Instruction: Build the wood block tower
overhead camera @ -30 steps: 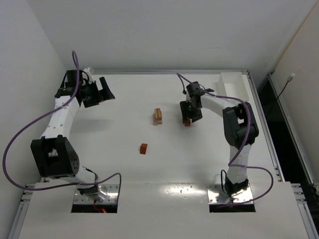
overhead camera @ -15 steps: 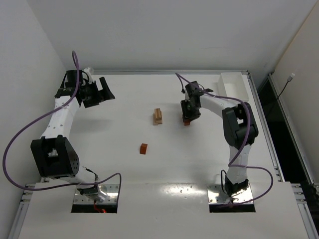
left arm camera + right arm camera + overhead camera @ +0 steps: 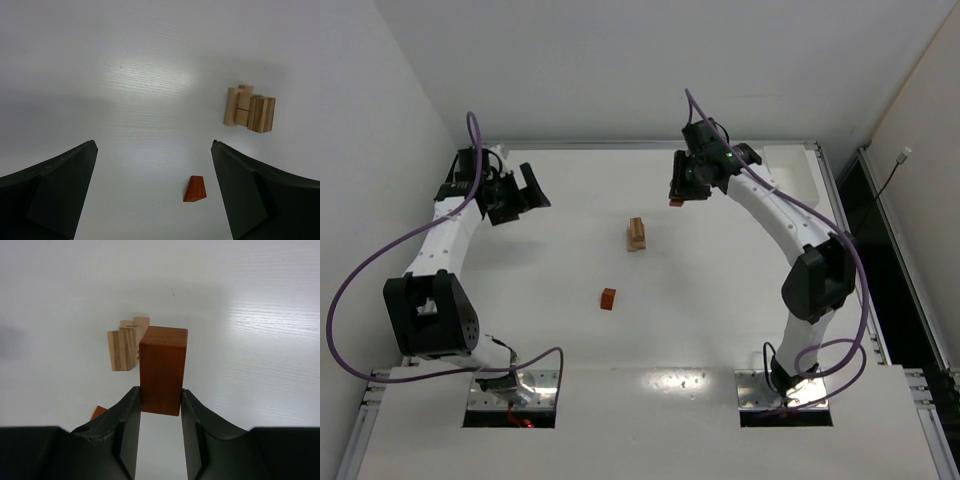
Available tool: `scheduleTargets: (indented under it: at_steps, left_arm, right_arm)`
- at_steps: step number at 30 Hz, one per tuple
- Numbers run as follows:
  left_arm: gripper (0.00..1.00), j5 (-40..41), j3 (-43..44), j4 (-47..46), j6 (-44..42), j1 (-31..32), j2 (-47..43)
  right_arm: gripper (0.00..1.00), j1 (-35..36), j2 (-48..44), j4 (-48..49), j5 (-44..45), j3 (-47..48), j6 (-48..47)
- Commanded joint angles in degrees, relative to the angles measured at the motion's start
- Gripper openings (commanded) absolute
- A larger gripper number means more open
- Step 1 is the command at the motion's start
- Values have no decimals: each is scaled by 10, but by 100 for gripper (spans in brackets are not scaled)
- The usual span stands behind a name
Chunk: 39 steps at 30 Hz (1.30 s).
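on the far left the left gripper (image 3: 528, 188) hangs wide open, holding nothing. a small reddish block (image 3: 608, 298) lies loose in the middle, the pale stack (image 3: 637, 234) beyond it. the right gripper (image 3: 678, 193) clamps a reddish-brown bar (image 3: 162, 370) aloft, off to the stack's right; i'd square it over the top, then lower gently.

Smooth, satin reddish-brown wood is seen in the held block (image 3: 162, 371), a striped open grain is shown by the pale blocks (image 3: 123, 349), the white table (image 3: 260, 315) is faintly ribbed with a soft sheen, and the fingers (image 3: 127, 425) appear moulded of matt black plastic
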<state>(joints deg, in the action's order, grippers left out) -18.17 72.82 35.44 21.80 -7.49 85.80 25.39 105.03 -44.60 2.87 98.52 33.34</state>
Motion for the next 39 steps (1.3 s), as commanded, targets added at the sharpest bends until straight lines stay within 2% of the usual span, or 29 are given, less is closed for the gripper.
scheduleTargets:
  at_steps: [1,7,12,39]
  left_arm:
    - [97,9,0,-18,12,3,-24]
    - [95,21,-7,-13,12,3,-42]
    - [95,21,-18,-13,12,3,-53]
    - [93,4,-29,-28,12,3,-41]
  right_arm:
    - [0,36,18,-52,54,30,74]
    - [0,87,93,-66,65,140,74]
    - [0,107,127,-72,78,181,74]
    - [0,128,188,-49,37,164,52]
